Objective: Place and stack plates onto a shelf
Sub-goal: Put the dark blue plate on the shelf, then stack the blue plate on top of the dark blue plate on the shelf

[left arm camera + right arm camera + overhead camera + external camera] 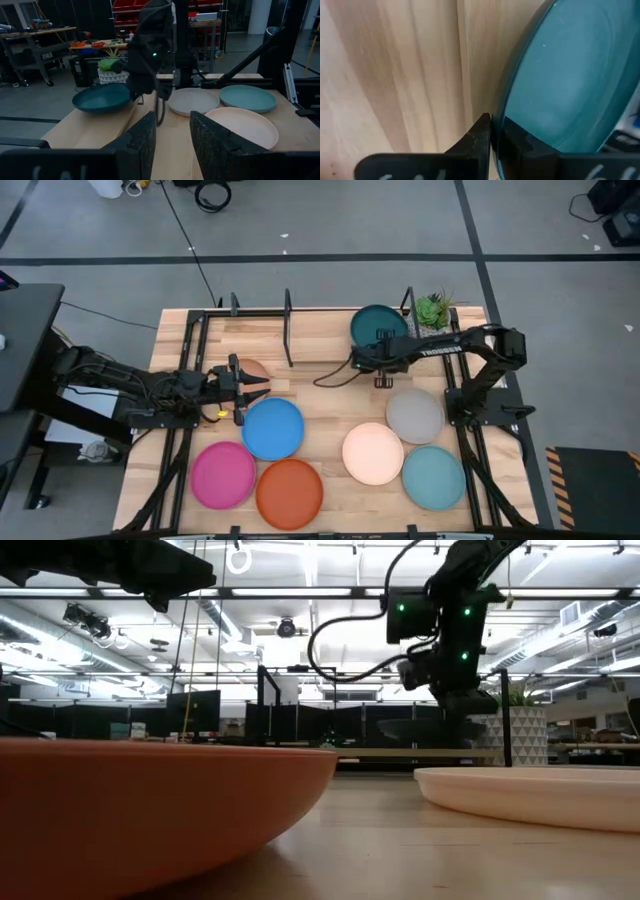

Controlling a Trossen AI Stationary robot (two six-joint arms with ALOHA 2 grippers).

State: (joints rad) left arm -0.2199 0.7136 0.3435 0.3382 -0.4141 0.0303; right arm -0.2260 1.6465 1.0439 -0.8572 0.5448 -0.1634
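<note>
Over the shelf [288, 330], the right gripper [494, 131] pinches the dark teal plate [378, 326] by its rim; lower it flat and slow; the left gripper [258, 387] waits open by the blue plate [272, 429].

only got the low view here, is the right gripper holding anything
observer: yes, the right gripper is shut on the rim of the dark teal plate
operator: where's that plate
observer: over the right end of the shelf, next to the potted plant
operator: and the left arm
observer: the left gripper is open beside the tan plate, just behind the blue plate
</note>
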